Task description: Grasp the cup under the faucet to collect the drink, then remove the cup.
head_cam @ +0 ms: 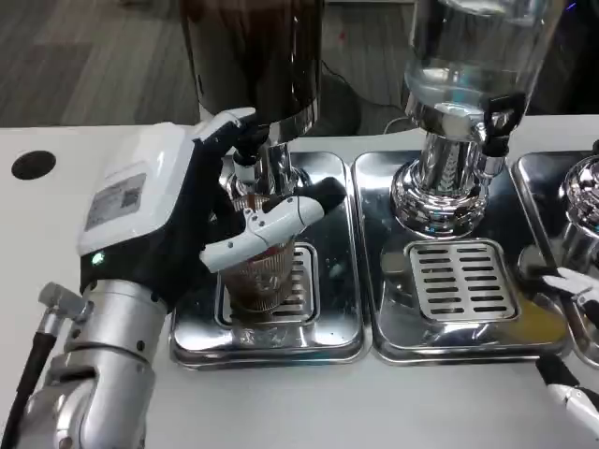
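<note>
A clear ribbed cup (265,276) with brown drink in it stands on the grate of the left drip tray (328,327), right below the faucet (245,168) of the dark drink dispenser (253,56). My left hand (178,220) has its fingers on the faucet, above the cup. My right hand (571,337) shows at the right edge of the picture, low by the table, holding nothing with its fingers apart.
A second dispenser (468,56) with a clear tank and a black tap stands over the middle drip tray (459,281). A third chrome base (585,210) sits at the far right. A black hole (33,165) marks the table's left side.
</note>
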### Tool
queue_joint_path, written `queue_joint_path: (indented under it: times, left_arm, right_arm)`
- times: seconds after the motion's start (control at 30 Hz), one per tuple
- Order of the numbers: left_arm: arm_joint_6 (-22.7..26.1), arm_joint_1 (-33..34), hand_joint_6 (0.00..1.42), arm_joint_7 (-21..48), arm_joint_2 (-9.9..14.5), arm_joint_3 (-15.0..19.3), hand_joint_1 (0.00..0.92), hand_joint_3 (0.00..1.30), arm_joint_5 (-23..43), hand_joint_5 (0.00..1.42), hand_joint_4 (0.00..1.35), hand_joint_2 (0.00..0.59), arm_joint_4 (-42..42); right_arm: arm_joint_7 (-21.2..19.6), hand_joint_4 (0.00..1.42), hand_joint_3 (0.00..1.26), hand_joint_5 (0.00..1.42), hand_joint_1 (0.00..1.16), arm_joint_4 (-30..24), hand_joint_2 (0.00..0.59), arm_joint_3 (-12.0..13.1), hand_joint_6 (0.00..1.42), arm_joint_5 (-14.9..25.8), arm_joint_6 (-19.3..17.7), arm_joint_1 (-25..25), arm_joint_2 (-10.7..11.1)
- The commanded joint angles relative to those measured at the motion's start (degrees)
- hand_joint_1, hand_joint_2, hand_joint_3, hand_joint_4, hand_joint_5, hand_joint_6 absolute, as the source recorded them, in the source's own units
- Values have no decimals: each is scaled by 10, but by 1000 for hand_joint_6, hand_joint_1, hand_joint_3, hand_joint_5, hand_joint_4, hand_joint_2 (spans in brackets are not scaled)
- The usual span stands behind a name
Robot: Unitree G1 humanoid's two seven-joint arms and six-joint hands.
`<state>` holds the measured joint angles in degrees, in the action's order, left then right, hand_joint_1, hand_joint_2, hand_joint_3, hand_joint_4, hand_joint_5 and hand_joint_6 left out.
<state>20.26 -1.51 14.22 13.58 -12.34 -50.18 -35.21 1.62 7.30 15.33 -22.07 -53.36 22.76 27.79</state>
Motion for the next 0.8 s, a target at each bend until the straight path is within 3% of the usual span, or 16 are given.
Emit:
queue_joint_path:
  times: [0.03,0.17,0.27,0.4,0.57,0.8]
  left_arm:
    - [-14,-11,884,24,6,-24,5,337,11,777,270,24,11]
    - [-14,-11,884,22,6,-20,5,331,12,777,264,24,9]
    - [-24,-16,885,2,1,-14,5,256,21,739,172,23,7]
    - [-66,-34,875,-71,-9,11,0,123,49,568,6,16,2]
    - [-100,-47,754,-115,-15,39,0,90,65,279,0,5,4]
    - [-105,-73,668,-92,20,52,0,157,42,249,37,7,-5]
  right_arm:
    - [-3,178,272,179,533,-4,390,-2,0,10,3,1,6]
    - [-2,178,272,179,533,-3,390,-4,0,11,4,3,6]
    - [-1,178,272,179,533,-4,390,-5,0,13,6,3,6]
    - [3,178,272,179,533,-2,390,-9,0,23,10,4,9]
    - [9,178,272,172,534,0,390,-16,1,38,14,4,10]
    - [38,178,265,181,527,3,378,-31,18,93,37,3,12]
